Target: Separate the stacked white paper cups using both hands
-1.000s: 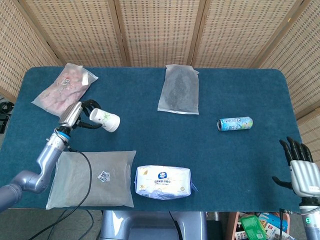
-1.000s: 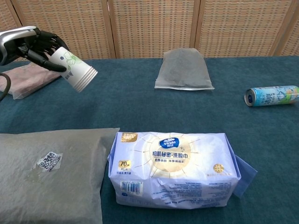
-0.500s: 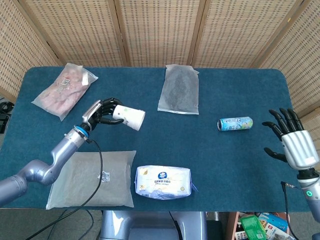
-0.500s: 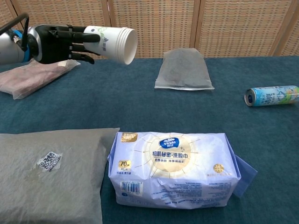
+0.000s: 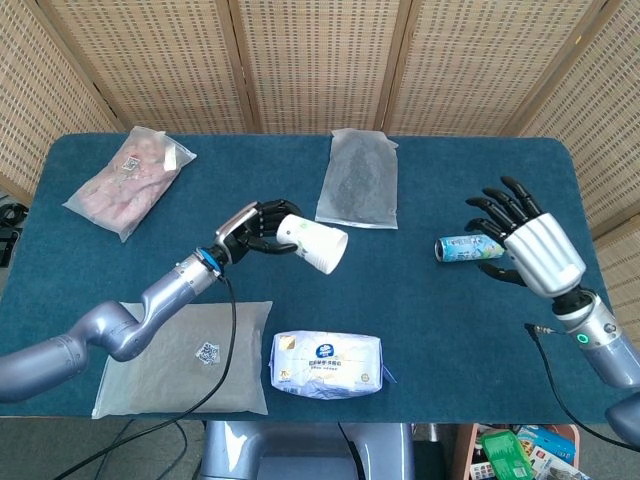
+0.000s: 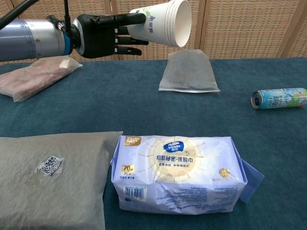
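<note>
Left hand (image 5: 256, 224) gripping stacked paper cups (image 5: 312, 243), right hand (image 5: 525, 243) spread empty, "Vinda" wipes pack (image 6: 178, 173)

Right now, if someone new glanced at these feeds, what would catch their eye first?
Probably the stacked white paper cups, held sideways in the air by the left hand over the middle of the blue table, mouth pointing toward the right side. Next, the right hand, fingers spread and empty, hovering near the drink can lying on its side. Nearest the chest camera sits a pack of face towels.

Blue table (image 5: 420, 310): three pouches, tissue pack (image 5: 327, 364), can (image 5: 470, 247).
</note>
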Tool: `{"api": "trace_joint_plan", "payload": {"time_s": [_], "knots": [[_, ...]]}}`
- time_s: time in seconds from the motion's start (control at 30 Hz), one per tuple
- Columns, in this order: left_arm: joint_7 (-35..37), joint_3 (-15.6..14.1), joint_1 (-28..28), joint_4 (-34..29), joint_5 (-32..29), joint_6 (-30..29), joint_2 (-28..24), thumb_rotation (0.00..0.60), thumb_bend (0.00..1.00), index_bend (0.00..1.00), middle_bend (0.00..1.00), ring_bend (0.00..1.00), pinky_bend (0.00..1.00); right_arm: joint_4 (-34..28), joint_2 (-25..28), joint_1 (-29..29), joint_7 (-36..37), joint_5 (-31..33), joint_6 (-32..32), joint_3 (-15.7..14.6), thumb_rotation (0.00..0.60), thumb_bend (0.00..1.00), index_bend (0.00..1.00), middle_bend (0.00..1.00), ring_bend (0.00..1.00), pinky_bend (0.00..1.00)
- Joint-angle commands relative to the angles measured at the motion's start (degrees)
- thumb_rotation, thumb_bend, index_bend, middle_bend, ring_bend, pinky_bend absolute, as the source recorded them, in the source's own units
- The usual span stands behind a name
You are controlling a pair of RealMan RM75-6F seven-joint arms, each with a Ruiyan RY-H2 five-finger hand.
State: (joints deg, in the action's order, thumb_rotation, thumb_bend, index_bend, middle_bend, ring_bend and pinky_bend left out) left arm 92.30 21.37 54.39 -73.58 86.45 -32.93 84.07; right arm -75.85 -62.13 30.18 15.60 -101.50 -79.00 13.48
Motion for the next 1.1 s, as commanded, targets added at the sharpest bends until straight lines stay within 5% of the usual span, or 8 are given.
{"api": "trace_joint_plan", "payload": {"time_s": [0.03, 0.47, 1.1], "knots": [[1.1, -0.9, 1.6, 1.5, 0.5, -0.2, 1.7, 0.6, 0.2, 0.47, 0.46, 0.44, 0.5, -0.5, -0.4, 1.8, 0.3, -0.4, 1.0, 0.3, 0.6, 0.23, 0.44, 0.33, 0.22, 0.14], [3.2, -2.5, 6.3, 6.2, -0.8, -0.6, 7.0, 0.6, 0.2, 0.47, 0.46, 0.44, 0.5, -1.4, -5.0, 8.2, -2.0, -3.7, 2.2, -0.7, 0.6, 0.28, 0.49, 0.37, 0.25, 0.17], [4.3, -4.5, 8.2, 7.0, -2.4, -1.8, 8.2, 0.6, 0.2, 0.47, 0.46, 0.44, 0.5, -1.0, -10.5, 13.0, -6.1, -4.6, 1.6, -1.6, 0.6, 0.36, 0.52, 0.38, 0.28, 0.2]]}}
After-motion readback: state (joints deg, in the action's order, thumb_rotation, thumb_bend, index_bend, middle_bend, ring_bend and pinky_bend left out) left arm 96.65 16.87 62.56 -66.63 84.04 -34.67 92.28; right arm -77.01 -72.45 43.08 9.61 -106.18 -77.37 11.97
